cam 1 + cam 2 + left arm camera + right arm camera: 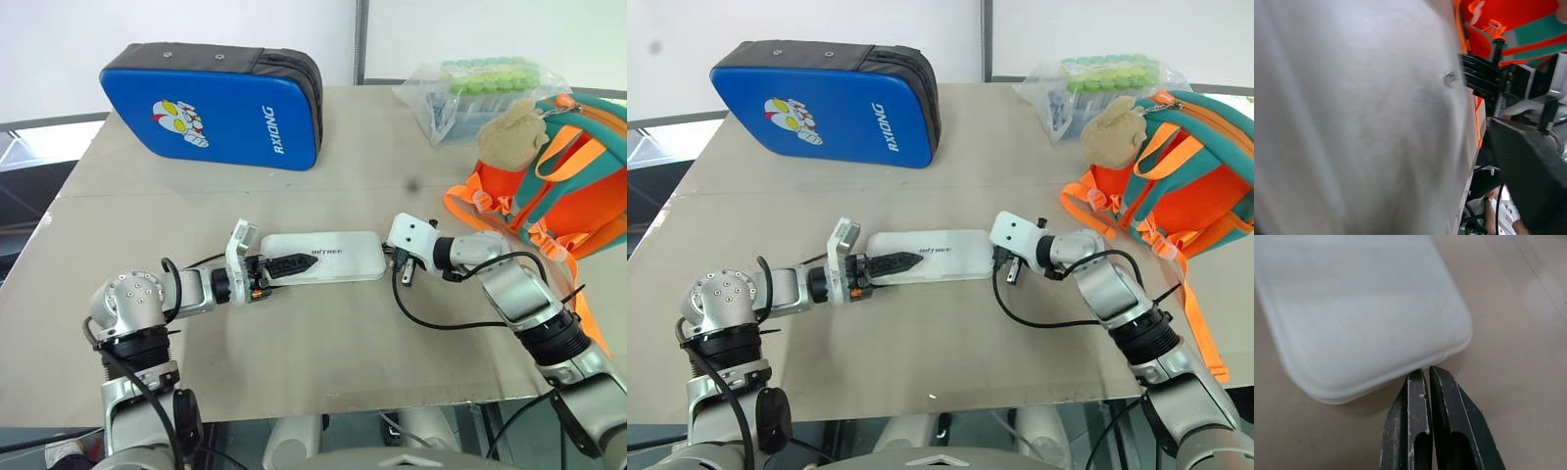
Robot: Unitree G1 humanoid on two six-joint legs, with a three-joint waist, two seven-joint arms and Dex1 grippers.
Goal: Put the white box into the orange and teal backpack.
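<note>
The white box (pixel 338 257) lies flat in the middle of the tan table, its small dark lettering facing up. My left gripper (pixel 294 264) is at the box's left end and reaches over its top; in the left wrist view the box (pixel 1352 117) sits very close in front of it. My right gripper (pixel 1427 377) is shut with nothing held, its tips touching the box's right end (pixel 1361 308). The orange and teal backpack (pixel 578 186) lies at the table's right side beyond my right arm, with a tan plush bear charm (pixel 511 137) on top.
A big blue padded case (pixel 211 108) with a cartoon figure stands at the back left. A clear plastic bag of green-capped tubes (pixel 480 88) sits at the back right behind the backpack. The table's front edge (pixel 294 416) runs close to me.
</note>
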